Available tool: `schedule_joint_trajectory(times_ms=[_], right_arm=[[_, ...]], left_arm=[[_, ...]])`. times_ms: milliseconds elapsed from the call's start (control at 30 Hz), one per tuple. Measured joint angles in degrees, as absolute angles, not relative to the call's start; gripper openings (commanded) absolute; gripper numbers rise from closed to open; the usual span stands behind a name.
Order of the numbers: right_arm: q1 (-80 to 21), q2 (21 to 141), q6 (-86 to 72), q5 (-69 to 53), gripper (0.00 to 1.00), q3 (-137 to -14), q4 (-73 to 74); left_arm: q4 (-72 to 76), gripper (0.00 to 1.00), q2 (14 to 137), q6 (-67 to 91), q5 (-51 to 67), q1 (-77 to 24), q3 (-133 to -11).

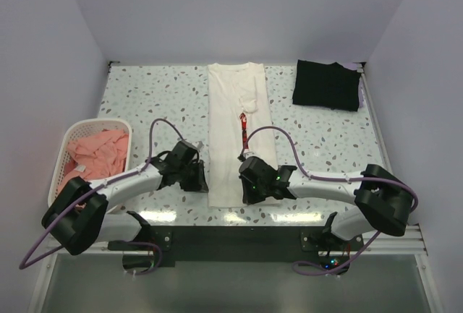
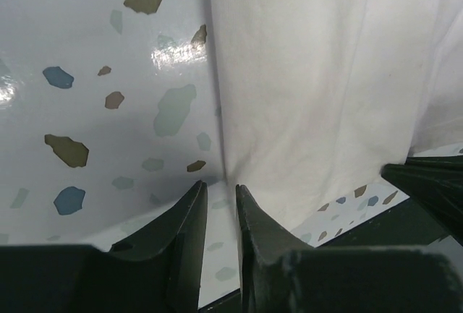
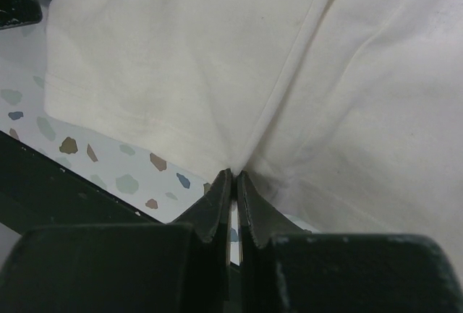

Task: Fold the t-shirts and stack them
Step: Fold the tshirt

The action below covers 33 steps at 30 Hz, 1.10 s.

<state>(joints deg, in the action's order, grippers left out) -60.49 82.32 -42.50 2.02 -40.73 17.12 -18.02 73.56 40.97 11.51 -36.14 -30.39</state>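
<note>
The white t-shirt lies as a long narrow strip down the middle of the table, with a thin sliver of its red print showing. My right gripper is shut on the cloth near its near hem, and the fabric puckers into the tips. In the top view that right gripper sits at the strip's near right side. My left gripper stands slightly open at the strip's left edge, table showing between its fingers; the top view shows the left gripper there. A folded black t-shirt rests at the back right.
A white lattice basket at the left holds salmon-pink t-shirts. The table's dark near edge runs close to both grippers. Grey walls close in the table on three sides.
</note>
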Motion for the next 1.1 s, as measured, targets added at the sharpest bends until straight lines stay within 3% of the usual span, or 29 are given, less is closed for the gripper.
schedule_joint_trajectory(times_ms=[267,500,700,1100], right_arm=[[-60.5,82.3,-42.5,2.0,0.02,-40.7,17.1],[-60.5,82.3,-42.4,2.0,0.02,-40.7,17.1],[-60.5,80.9,-42.4,2.2,0.02,-40.7,17.8],[-60.5,77.7,-42.4,3.5,0.03,-38.7,18.4]], left_arm=[[-18.8,0.30,74.1,41.4,8.4,-34.4,-41.8],[-11.9,0.27,87.9,42.5,5.1,-33.1,-54.7],[-10.8,0.24,99.6,43.7,5.0,-32.2,-54.9],[-11.6,0.22,100.3,45.4,5.1,-29.5,-55.0]])
